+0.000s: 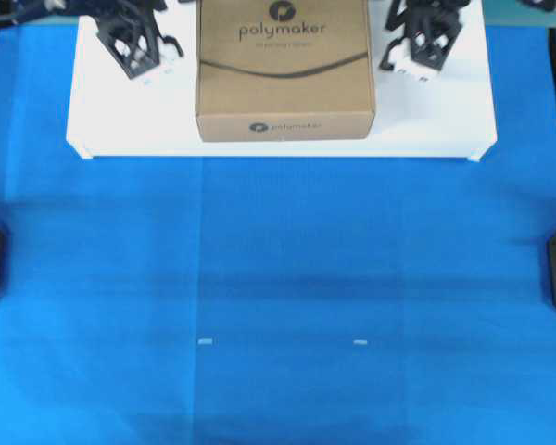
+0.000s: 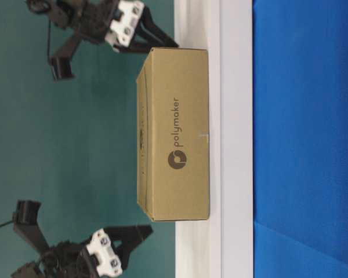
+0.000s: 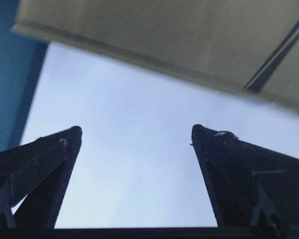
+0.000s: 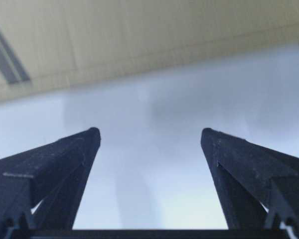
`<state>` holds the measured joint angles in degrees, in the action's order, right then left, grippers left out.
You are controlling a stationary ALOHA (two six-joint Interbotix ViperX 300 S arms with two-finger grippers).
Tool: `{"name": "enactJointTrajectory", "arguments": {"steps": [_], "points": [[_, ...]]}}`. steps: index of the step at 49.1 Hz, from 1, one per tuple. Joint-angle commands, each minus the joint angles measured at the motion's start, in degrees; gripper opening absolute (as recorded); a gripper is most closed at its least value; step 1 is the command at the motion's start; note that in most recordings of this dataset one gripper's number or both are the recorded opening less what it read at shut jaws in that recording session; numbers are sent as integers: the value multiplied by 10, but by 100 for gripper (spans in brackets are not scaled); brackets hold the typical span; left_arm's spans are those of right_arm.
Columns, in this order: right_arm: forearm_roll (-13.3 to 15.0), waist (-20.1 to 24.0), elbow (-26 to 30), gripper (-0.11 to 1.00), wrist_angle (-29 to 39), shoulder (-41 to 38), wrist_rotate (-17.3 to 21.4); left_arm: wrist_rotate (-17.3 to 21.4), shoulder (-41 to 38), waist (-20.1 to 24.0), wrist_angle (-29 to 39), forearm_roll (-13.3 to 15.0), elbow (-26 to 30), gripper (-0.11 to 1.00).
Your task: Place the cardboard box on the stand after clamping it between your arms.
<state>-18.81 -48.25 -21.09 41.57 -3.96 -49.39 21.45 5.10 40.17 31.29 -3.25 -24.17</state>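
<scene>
A: How many boxes?
B: One box [image 1: 284, 69], resting on the one stand [image 1: 445, 130].
A: And the grippers?
B: Two. Left gripper [image 1: 170, 57] and right gripper [image 1: 398, 63] flank the box, both spread wide, gripping nothing.

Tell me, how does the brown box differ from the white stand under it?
The box is brown cardboard printed "polymaker"; the stand is plain white. The box is much narrower than the stand, which spreads out on both sides. The box stands taller, the stand is low. Both are rectangular with flat tops.
</scene>
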Motion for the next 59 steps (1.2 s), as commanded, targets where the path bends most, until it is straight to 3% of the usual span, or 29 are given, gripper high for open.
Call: {"name": "enactJointTrajectory", "arguments": {"steps": [1, 10, 19, 30, 39, 59], "points": [[-4, -13, -11, 96, -1, 46, 9, 8, 27, 7, 11, 1, -3, 87], [-8, -11, -55, 96, -4, 134, 53, -8, 92, 4, 22, 1, -33, 87], [-17, 13, -108, 96, -33, 230, 106, -50, 180, -27, -2, 2, -87, 87], [-18, 81, -193, 96, -120, 344, 185, -105, 277, -109, -72, 2, -163, 87], [-18, 139, -255, 96, -178, 431, 257, -134, 364, -144, -102, 2, -207, 87], [-18, 288, -365, 96, -199, 625, 324, -173, 509, -255, -104, 2, -270, 87]]}}
